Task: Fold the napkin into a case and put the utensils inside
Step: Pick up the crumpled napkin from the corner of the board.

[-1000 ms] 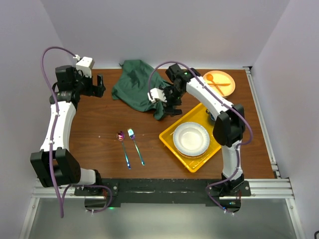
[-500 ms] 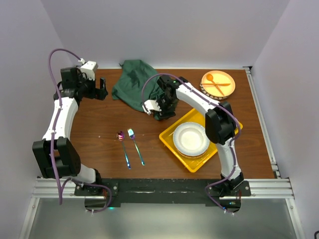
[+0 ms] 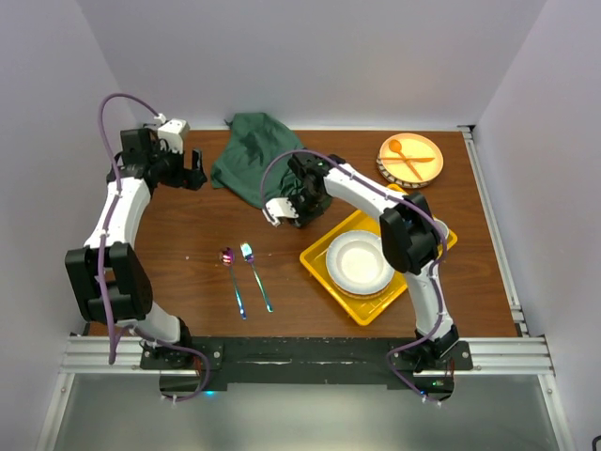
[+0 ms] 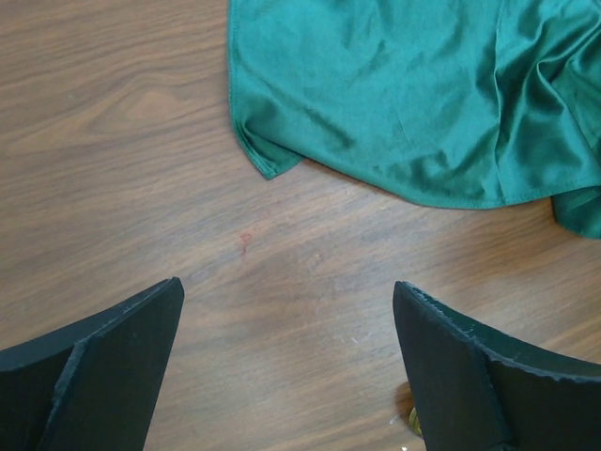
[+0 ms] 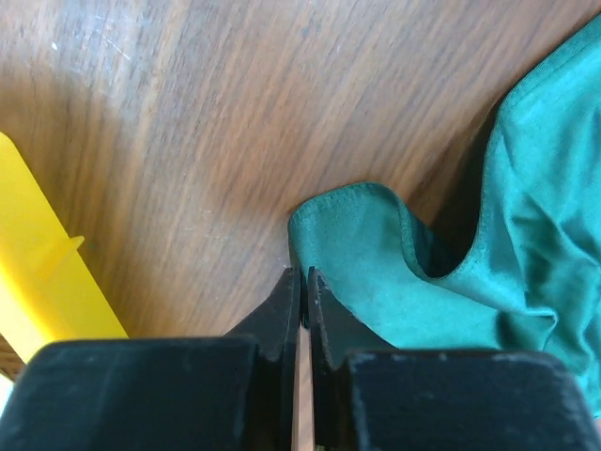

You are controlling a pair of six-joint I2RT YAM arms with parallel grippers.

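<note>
One napkin (image 3: 252, 158), dark green, spread out loosely with some wrinkles at the far middle of the table (image 3: 178, 254), not folded. Two utensils: spoon (image 3: 234, 282) and fork (image 3: 257, 280), iridescent, side by side on bare wood near the front, heads pointing away, well apart from the cloth. Right gripper (image 5: 302, 277) sits low at the near right corner of the napkin, jaws pressed together with the tips right at the hem (can't tell if any cloth is actually pinched between them). In the top view that gripper (image 3: 302, 209) lies between the napkin and the yellow tray (image 3: 317, 256). Left gripper (image 4: 286, 301) is over bare wood just left of the napkin, jaws wide apart, nothing between them, a cloth corner (image 4: 268, 169) just ahead of the fingertips. One yellow tray holding one white plate (image 3: 360, 261). One round orange plate (image 3: 427, 146) at the far right with two orange pieces on it, spoon (image 3: 398, 147) and fork (image 3: 416, 160), crossed.
</note>
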